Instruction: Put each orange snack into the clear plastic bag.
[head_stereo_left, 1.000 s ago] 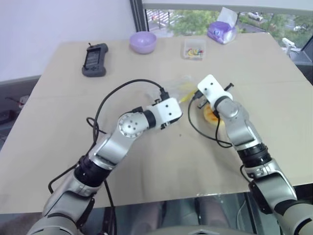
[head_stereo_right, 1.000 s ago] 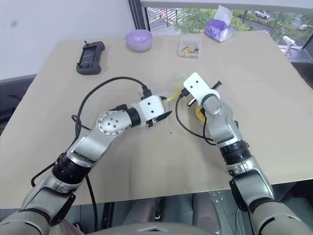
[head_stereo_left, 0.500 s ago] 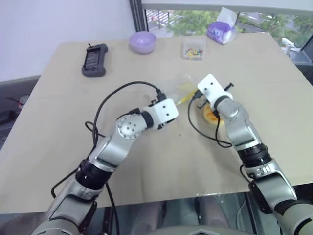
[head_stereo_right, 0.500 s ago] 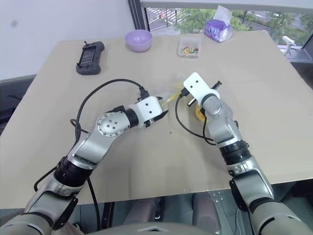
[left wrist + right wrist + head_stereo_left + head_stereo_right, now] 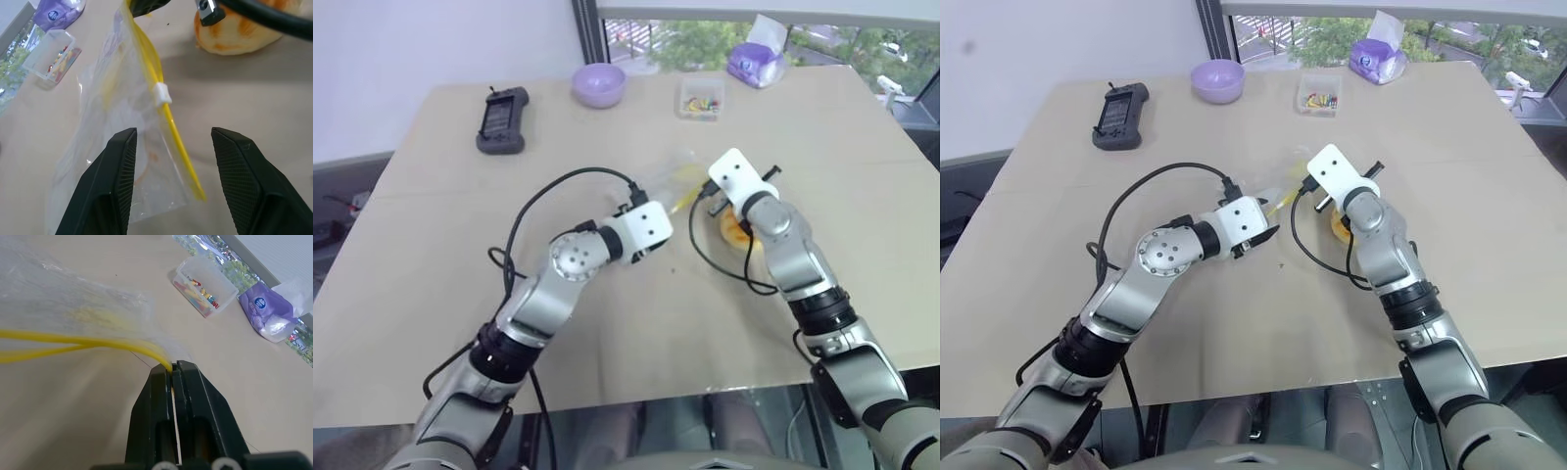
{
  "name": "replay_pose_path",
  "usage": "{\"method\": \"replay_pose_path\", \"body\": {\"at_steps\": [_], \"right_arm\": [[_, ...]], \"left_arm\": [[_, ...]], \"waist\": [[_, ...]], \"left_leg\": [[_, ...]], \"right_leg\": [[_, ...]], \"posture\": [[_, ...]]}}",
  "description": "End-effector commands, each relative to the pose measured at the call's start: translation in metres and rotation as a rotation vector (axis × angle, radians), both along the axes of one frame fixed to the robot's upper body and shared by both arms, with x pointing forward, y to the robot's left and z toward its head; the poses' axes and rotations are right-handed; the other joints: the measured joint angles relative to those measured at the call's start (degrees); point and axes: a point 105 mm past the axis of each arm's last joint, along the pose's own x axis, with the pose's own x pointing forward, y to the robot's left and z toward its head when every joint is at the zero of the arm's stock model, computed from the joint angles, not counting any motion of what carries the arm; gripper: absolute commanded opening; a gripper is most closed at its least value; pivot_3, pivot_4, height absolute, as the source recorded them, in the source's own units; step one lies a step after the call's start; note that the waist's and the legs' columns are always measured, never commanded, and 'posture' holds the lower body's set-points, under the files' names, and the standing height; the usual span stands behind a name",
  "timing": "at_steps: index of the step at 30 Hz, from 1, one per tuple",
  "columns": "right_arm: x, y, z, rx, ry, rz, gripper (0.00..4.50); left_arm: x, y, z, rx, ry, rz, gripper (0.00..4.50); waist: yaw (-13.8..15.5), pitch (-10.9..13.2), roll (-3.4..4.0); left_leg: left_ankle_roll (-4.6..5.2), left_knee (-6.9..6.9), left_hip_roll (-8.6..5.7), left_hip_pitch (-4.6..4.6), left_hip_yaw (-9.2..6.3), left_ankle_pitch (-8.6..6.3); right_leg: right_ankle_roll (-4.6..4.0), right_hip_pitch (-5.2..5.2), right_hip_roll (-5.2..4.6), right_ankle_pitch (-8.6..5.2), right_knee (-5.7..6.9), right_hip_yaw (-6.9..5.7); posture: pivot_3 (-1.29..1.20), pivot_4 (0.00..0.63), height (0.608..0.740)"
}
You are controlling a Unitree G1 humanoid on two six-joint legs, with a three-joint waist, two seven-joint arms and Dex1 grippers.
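One orange snack (image 5: 244, 34) sits on the table at about three o'clock of the clear plastic bag (image 5: 122, 132); right gripper (image 5: 172, 369) pinches its yellow strip, left gripper (image 5: 171, 147) gapes around it. Risk: grabbing both lips would seal the mouth

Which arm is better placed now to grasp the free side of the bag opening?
Left. Its open fingers straddle the yellow closure strip of the clear plastic bag; the right gripper is shut on that strip's end.
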Motion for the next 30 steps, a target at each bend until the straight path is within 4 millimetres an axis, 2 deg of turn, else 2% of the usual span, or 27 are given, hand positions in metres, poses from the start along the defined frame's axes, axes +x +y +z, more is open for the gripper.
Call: {"method": "replay_pose_path", "body": {"at_steps": [1, 3, 4, 6, 9, 11, 17, 22, 25, 30], "right_arm": [[-0.003, 0.005, 0.020, 0.017, -0.073, 0.025, 0.00], [-0.003, 0.006, 0.020, 0.016, -0.073, 0.026, 0.00], [-0.003, 0.006, 0.020, 0.015, -0.073, 0.027, 0.00], [-0.003, 0.007, 0.020, 0.014, -0.073, 0.029, 0.00], [-0.004, 0.007, 0.020, 0.014, -0.075, 0.030, 0.00], [-0.004, 0.006, 0.020, 0.013, -0.075, 0.030, 0.00], [-0.004, 0.008, 0.018, 0.012, -0.064, 0.042, 0.00], [-0.004, 0.011, 0.013, 0.084, 0.025, 0.057, 0.00], [-0.010, 0.017, 0.013, 0.111, 0.052, 0.125, 0.86], [-0.024, 0.018, 0.008, 0.116, 0.132, 0.211, 3.23]], "left_arm": [[-0.003, 0.000, 0.014, -0.015, -0.054, -0.004, 2.55], [-0.003, 0.000, 0.014, -0.014, -0.054, -0.005, 2.55], [-0.003, 0.000, 0.014, -0.015, -0.053, -0.005, 2.18], [-0.004, 0.000, 0.014, -0.015, -0.051, -0.004, 1.86], [-0.003, 0.001, 0.013, -0.021, -0.043, 0.000, 0.48], [-0.003, 0.001, 0.011, -0.025, -0.032, 0.003, 0.05], [-0.001, 0.004, 0.008, -0.001, -0.042, 0.014, 0.05], [0.003, 0.006, 0.012, 0.008, -0.084, 0.023, 0.05], [0.008, 0.007, 0.019, -0.001, -0.150, 0.025, 0.00], [0.014, 0.010, 0.032, -0.037, -0.243, 0.015, 0.00]], "waist": [[0.00, 0.00, 0.00], [0.00, 0.00, 0.00], [0.00, 0.00, 0.00], [0.00, 0.00, 0.00], [0.00, 0.00, 0.00], [0.00, 0.00, 0.00], [-0.01, 0.00, 0.00], [-0.02, -0.01, 0.01], [0.01, -0.01, 0.01], [0.05, -0.01, 0.01]], "left_leg": [[0.00, 0.00, 0.00, 0.00, 0.00, 0.00], [0.00, 0.00, 0.00, 0.00, 0.00, 0.00], [0.00, 0.00, 0.00, 0.00, 0.00, 0.00], [0.00, 0.01, 0.00, 0.00, 0.00, 0.00], [0.00, 0.01, 0.00, 0.00, 0.00, 0.00], [0.00, 0.02, 0.00, 0.00, 0.00, 0.00], [0.00, 0.03, 0.00, 0.00, 0.00, 0.00], [0.00, 0.03, 0.01, 0.00, 0.00, 0.00], [0.00, 0.05, 0.00, 0.00, -0.01, 0.00], [0.00, 0.05, 0.01, 0.00, -0.02, 0.00]], "right_leg": [[0.00, 0.00, 0.00, 0.00, 0.00, 0.00], [0.00, 0.00, 0.00, 0.00, 0.00, 0.00], [0.00, 0.00, 0.00, 0.00, 0.00, 0.00], [0.00, 0.00, 0.00, 0.00, 0.01, 0.00], [0.00, 0.00, 0.00, 0.00, 0.01, 0.00], [0.00, 0.00, 0.00, 0.00, 0.01, 0.00], [0.00, 0.00, 0.00, 0.00, 0.02, 0.00], [0.00, 0.00, 0.00, 0.00, 0.03, 0.00], [0.00, 0.00, 0.00, 0.00, 0.03, 0.00], [0.00, 0.00, 0.00, 0.00, 0.02, -0.01]], "posture": [[0.00, 0.150, 0.740], [0.00, 0.150, 0.740], [0.00, 0.150, 0.740], [0.00, 0.150, 0.740], [0.00, 0.150, 0.740], [0.00, 0.150, 0.740], [0.00, 0.150, 0.740], [0.00, 0.150, 0.740], [0.00, 0.150, 0.740], [0.00, 0.150, 0.740]]}}
